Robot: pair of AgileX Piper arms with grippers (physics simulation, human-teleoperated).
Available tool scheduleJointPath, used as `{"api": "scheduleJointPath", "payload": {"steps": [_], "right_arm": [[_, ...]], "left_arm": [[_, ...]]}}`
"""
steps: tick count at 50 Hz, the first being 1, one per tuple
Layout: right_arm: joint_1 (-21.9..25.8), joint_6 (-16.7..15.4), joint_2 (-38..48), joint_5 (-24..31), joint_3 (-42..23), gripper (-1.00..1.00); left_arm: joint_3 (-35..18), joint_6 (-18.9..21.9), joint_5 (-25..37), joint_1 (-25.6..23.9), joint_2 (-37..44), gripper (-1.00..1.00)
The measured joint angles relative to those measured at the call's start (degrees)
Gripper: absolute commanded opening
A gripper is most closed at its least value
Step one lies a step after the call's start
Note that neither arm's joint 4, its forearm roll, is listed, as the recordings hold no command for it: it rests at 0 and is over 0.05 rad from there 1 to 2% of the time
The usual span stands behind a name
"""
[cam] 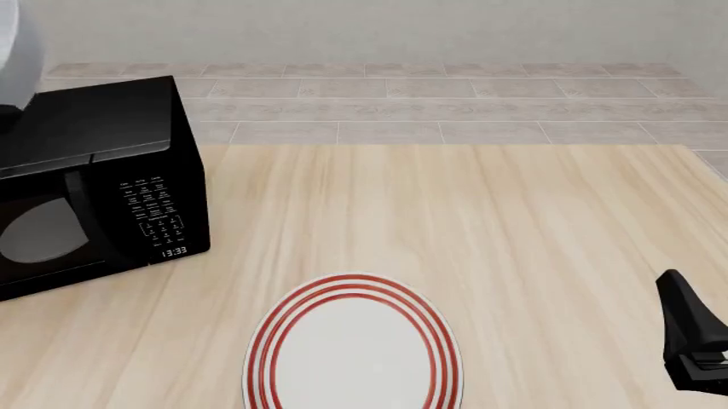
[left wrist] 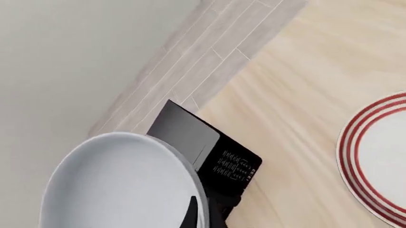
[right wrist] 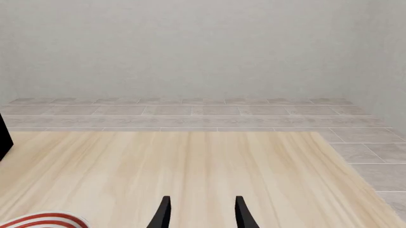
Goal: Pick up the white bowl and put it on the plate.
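Left wrist view: white bowl (left wrist: 120, 183) tilted, left gripper state unclear; right gripper (right wrist: 200, 211) apart.

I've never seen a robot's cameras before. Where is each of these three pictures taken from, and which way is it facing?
Front view: fixed above and behind the arms, facing forward and down at the table, plate and microwave; only the right gripper shows.
Left wrist view: behind the left gripper, high up, looking down on the white bowl held above the microwave; a dark finger shows.
Right wrist view: low, behind the right gripper, facing the far wall; two open fingers show.
All three views show the plate.
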Motion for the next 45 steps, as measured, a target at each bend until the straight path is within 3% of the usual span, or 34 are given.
{"api": "scheduleJointPath", "payload": {"steps": [19, 45], "right_arm": [[0.00, 0.00, 0.00, 0.00, 0.00, 1.00], [0.00, 0.00, 0.00, 0.00, 0.00, 1.00]], "left_arm": [[-0.39, -2.94, 5.29, -13.39, -1.63, -1.00], [0.46, -7.92, 1.37, -29.02, 3.71, -1.00]]}}
